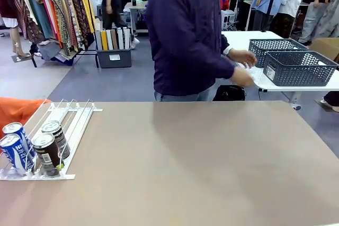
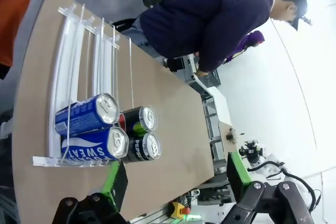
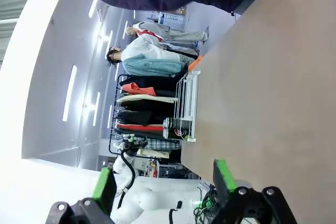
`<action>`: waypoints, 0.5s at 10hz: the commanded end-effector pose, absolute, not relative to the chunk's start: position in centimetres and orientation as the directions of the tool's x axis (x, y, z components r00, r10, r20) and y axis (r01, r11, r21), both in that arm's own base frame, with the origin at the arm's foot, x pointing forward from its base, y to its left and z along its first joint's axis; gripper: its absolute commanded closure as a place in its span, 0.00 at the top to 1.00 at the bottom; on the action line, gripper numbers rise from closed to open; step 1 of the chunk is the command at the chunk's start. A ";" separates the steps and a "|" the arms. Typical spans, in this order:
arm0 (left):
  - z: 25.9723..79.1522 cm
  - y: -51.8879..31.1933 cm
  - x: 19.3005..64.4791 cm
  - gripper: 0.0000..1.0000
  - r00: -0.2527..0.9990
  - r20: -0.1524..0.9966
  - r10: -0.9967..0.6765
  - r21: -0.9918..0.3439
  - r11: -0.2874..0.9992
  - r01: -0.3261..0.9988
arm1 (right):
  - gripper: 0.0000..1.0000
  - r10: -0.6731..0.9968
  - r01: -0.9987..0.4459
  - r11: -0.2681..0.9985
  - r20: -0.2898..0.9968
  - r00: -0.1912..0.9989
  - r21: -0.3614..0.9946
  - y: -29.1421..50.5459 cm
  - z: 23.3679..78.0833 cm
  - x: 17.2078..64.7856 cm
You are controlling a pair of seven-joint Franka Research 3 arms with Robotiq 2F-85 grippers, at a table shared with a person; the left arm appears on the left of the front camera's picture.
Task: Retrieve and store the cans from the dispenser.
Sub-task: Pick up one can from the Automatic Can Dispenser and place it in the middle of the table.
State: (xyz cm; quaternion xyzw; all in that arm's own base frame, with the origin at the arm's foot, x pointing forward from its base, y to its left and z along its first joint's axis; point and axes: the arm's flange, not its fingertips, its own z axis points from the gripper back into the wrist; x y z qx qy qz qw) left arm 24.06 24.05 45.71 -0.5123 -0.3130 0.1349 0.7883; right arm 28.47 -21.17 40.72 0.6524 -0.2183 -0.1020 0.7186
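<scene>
My left gripper (image 2: pixel 176 182) hangs with its jaws spread wide, the green pads (image 2: pixel 111 177) facing each other across the gap. My right gripper (image 3: pixel 165 187) also stands open, its pads well apart. Both wrists are rolled sideways to the table.

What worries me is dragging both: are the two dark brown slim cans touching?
Touching. Left wrist view: front brown can meets rear brown can, no gap.
</scene>
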 end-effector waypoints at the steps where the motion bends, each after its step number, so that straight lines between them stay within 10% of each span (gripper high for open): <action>1: 47.2 23.4 23.4 1.00 0.775 0.386 0.500 -0.881 0.450 0.148 | 1.00 -0.427 -0.166 0.154 0.217 0.878 0.974 -21.7 42.5 27.4; 5: 47.4 23.0 23.5 1.00 0.786 0.365 0.499 -0.884 0.450 0.125 | 1.00 -0.427 -0.166 0.154 0.217 0.878 0.974 -21.7 42.5 27.4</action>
